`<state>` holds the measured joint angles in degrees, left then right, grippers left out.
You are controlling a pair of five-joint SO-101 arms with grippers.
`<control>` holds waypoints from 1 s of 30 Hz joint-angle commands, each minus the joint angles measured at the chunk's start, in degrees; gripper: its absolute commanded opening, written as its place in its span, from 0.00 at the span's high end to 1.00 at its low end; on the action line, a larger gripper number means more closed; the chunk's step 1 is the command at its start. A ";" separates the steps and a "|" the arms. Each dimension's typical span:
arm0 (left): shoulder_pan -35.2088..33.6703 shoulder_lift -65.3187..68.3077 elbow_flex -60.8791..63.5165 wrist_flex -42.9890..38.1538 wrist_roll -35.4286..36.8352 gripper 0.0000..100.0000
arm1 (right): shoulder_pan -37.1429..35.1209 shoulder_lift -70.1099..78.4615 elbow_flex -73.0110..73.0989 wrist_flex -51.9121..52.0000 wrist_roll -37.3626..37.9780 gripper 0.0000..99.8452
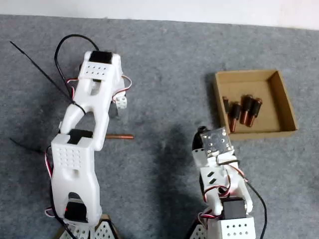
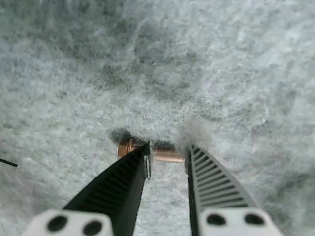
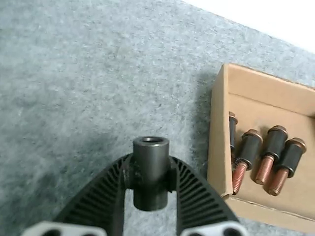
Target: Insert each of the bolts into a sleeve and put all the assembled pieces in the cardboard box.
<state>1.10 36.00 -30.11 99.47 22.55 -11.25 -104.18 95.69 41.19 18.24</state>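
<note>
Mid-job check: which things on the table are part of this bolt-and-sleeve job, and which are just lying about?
Job: loose bolt at the open left claw; sleeve gripped in the right claw; cardboard box; four assembled pieces inside it.
Lying about: thin black strand beside the left arm.

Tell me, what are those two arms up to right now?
Left end effector open astride bolt. Right end effector shut on sleeve. Four assembled pieces in cardboard box.
</note>
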 commanded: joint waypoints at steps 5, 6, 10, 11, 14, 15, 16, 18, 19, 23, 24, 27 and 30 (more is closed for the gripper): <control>1.63 -10.95 4.70 0.70 5.01 0.88 | 0.66 -1.19 4.18 -2.33 0.62 1.00; 1.89 -13.41 6.20 0.62 5.01 0.88 | 0.66 -1.19 4.18 -2.33 0.62 1.00; 2.86 -22.90 16.57 0.44 7.65 0.88 | 0.66 -1.19 4.18 -2.33 0.62 1.00; 2.86 -25.19 19.91 -0.53 8.88 0.88 | 0.66 -1.19 4.18 -2.33 0.62 1.00; 2.77 -33.01 31.78 -7.21 10.29 0.88 | 0.66 -1.19 4.18 -2.33 0.62 1.00; 2.77 -35.82 36.09 -10.46 10.29 0.88 | 0.66 -1.19 4.18 -2.33 0.62 1.00; 2.77 -38.73 40.84 -14.07 10.37 0.88 | 0.66 -1.19 4.18 -2.33 0.62 1.00; 2.77 -44.09 49.63 -21.89 10.55 0.88 | 0.66 -1.19 4.18 -2.33 0.70 1.00; 2.68 -46.64 54.02 -25.93 12.04 0.88 | 0.66 -1.19 4.18 -2.33 0.70 1.00; 2.86 -54.64 67.82 -38.86 18.02 0.88 | 0.66 -1.19 4.26 -2.33 0.70 1.00; 2.86 -56.13 69.85 -41.05 18.20 0.88 | 0.66 -1.19 4.26 -2.33 0.70 1.00; 2.68 -57.63 71.96 -43.60 18.37 0.88 | 0.66 -1.19 4.26 -2.33 0.70 1.00; 2.68 -56.66 72.31 -43.60 18.37 0.88 | 0.66 -1.19 4.26 -2.33 0.70 1.00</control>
<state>3.12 -18.86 41.98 57.71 40.40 -11.25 -104.18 95.69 40.75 18.24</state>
